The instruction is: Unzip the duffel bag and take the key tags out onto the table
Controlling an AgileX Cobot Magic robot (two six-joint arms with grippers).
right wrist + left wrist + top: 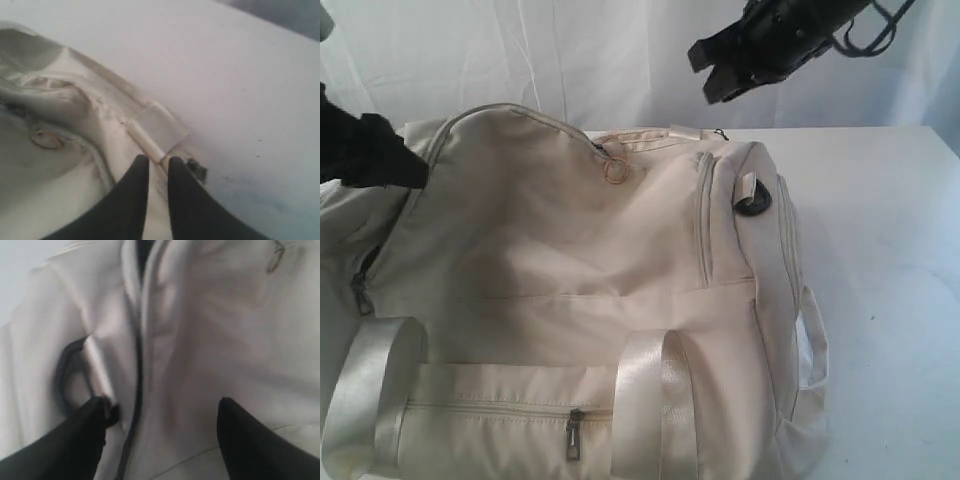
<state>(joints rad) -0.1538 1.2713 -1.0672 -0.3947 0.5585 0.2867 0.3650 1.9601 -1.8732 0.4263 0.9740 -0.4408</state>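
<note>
Table (890, 250): white, bare along its right edge. Duffel bag (580, 260): cream, lying on the left and middle of the table, its top close to the far edge. Left gripper (160, 410): low over the bag's left end, fingers spread wide either side of a zipper seam, gripping nothing. Right gripper (715, 75): raised above the bag's far right corner, fingers all but closed, empty. Thin ring (616, 170): lies on the bag's top near the far edge.
</note>
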